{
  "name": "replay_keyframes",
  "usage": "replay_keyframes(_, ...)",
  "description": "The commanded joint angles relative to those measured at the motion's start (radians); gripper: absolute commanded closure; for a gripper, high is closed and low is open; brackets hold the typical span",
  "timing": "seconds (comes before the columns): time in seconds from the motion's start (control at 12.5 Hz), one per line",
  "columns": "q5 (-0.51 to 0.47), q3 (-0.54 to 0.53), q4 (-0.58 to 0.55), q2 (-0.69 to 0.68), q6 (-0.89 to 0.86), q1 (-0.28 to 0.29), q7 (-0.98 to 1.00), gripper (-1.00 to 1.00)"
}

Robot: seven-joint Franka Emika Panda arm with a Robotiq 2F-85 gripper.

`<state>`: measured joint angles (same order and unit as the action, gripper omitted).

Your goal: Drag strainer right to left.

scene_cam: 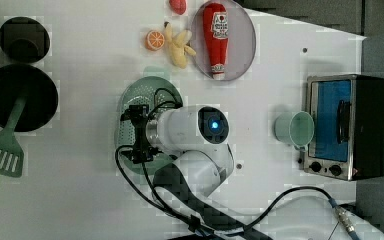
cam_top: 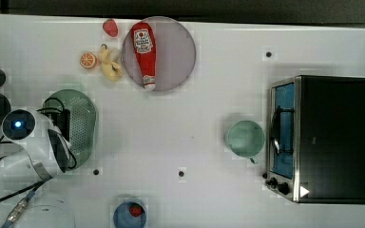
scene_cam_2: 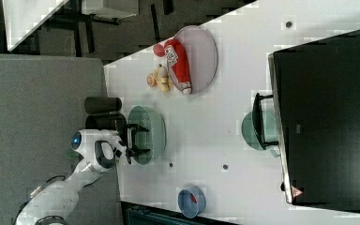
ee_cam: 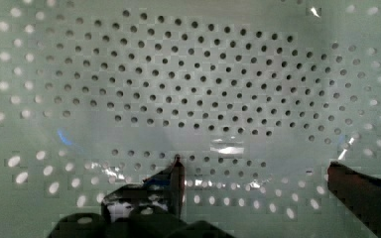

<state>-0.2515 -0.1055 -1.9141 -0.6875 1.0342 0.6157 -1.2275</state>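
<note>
The strainer (cam_top: 80, 124) lies near the worktop's (cam_top: 185, 137) left edge in the top view – the gripper (ee_cam: 253, 171) sits inside it, fingers apart, gripping nothing

The top view looks straight down on the white table (cam_top: 195, 142) from well above, and the left view does much the same from a little nearer, both sharing the strainer (cam_top: 81, 124), plate (cam_top: 171, 52), cup (cam_top: 244, 137) and oven (cam_top: 323, 137). The right view looks down at a slant, turned much the same way as the top view, taking in the same table and some dark floor (scene_cam_2: 42, 93). The wrist view sits very close above the strainer's perforated inside.
</note>
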Motion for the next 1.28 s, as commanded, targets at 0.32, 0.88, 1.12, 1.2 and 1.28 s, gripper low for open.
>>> replay_keyframes(0.32,0.004,0.016,0.054,-0.021,0.000,0.040,-0.033,-1.00)
replay_keyframes(0.88,0.022,0.161,0.046,0.270,-0.288,0.034,0.389,-1.00)
replay_keyframes(1.12,0.028,0.318,0.052,0.452,-0.412,0.024,0.563,-1.00)
replay_keyframes(1.2,0.033,0.376,0.052,0.510,-0.464,0.020,0.640,-1.00)
replay_keyframes(1.28,0.053,0.437,0.053,0.567,-0.521,0.016,0.724,-1.00)
